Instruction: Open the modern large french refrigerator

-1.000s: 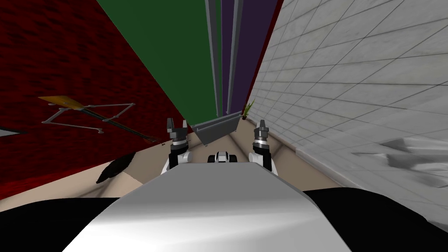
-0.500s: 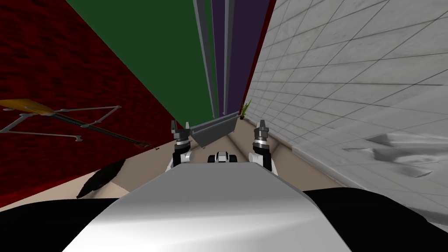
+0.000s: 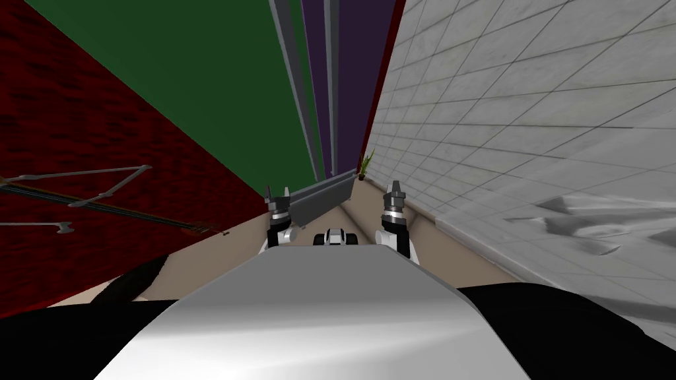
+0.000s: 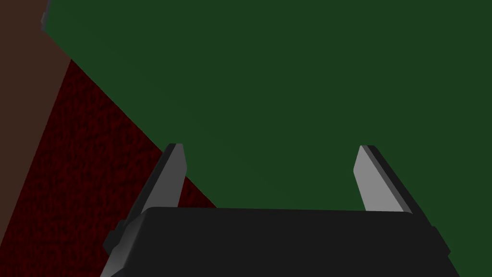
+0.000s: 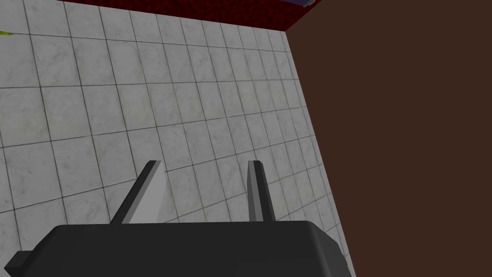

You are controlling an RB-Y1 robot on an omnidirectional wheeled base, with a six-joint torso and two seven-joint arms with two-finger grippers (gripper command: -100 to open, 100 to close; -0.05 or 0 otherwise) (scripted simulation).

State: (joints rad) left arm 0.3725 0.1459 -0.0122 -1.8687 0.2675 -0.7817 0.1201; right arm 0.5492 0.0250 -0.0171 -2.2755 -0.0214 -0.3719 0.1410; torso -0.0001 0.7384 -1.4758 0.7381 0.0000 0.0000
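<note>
Head camera looks steeply down; left wrist shares its green surface, right wrist its tiled wall.

The green panel is plain and dark; left of it the wall is deep red with a darker mottled grain, and right of it stand grey rails and a plain purple panel. Further right, the tiled wall is pale grey, marbled and gridded with dark lines; below the green panel the floor is beige. The left end effector, before the green panel, is black with light grey fingers.
</note>
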